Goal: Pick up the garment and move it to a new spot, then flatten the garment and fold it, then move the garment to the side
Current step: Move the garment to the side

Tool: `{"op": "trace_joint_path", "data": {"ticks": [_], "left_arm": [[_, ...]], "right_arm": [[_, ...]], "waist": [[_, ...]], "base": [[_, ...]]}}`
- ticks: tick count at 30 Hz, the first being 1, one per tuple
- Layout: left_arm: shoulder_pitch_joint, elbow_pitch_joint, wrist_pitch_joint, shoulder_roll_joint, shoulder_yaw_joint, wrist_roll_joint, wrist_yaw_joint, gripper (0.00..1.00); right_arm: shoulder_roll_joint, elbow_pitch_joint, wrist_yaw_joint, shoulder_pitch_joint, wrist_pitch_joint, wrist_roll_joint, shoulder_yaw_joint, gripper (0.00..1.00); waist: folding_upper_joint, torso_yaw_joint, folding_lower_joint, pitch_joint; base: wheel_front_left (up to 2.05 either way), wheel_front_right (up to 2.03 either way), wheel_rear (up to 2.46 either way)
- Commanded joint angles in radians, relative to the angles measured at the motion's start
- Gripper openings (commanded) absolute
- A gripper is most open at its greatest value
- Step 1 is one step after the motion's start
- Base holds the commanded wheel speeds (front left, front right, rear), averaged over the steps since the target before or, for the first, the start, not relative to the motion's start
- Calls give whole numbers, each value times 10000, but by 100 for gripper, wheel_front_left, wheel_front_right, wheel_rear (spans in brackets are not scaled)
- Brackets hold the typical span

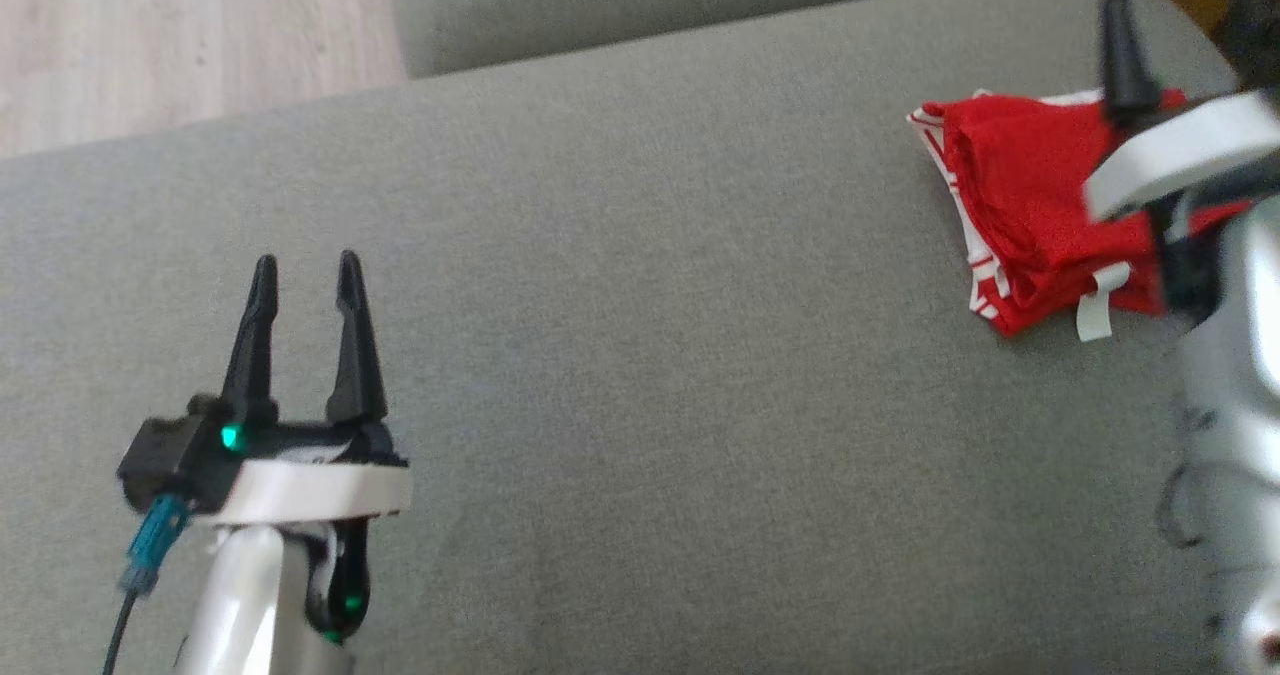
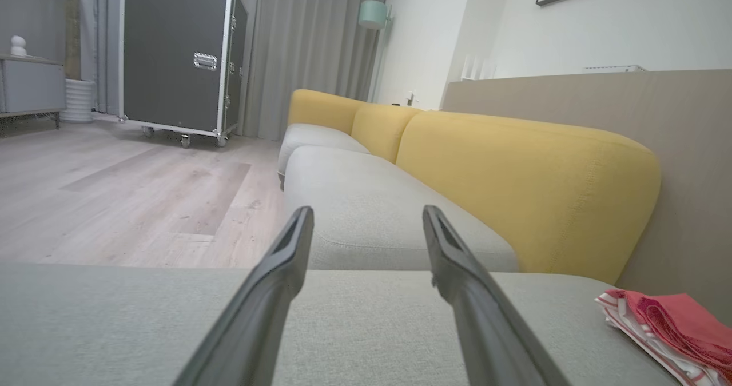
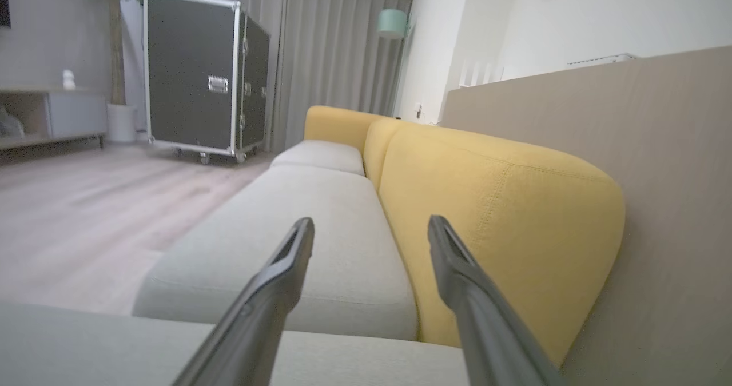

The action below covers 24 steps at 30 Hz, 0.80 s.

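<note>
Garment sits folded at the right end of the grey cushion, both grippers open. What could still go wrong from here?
1. The right gripper stands open right by the garment. As it pulls away, a finger might snag the loose white strip and undo the fold.
2. The garment lies near the rounded end of the cushion, so a nudge could push it off.

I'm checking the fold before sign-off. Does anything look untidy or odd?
Slightly. The red garment lies folded in a compact stack on the cushion, but striped white edges stick out on its left, and a white tab pokes out below. Nothing looks spilled or damaged.
</note>
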Motion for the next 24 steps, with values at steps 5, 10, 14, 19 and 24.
{"op": "trace_joint_path", "data": {"ticks": [5, 10, 14, 19, 24], "left_arm": [[411, -486, -51, 49, 636, 21, 24, 100], [862, -486, -51, 43, 589, -233, 68, 100], [1127, -459, -51, 42, 550, -353, 204, 100], [1504, -444, -51, 41, 524, -790, 220, 100], [1702, -536, -51, 40, 578, -1130, 194, 100]], "right_arm": [[1463, -1164, -7, 1244, -782, 890, -36, 100], [1872, -1476, -7, 2797, -1294, 1659, 13, 100], [1889, -1478, -7, 3648, -1446, 2209, 383, 100], [1892, -1865, -7, 4723, -1489, 2176, 647, 100], [1894, -2206, -7, 5199, -1492, 2170, 616, 100]], "waist": [[-1, 353, 2, -600], [-1, 600, 2, -883], [-1, 714, 2, -1003], [-1, 828, 2, -1103], [-1, 884, 2, -1160]], "base": [[0, 0, 0], [0, 0, 0], [0, 0, 0], [0, 0, 0], [0, 0, 0]]}}
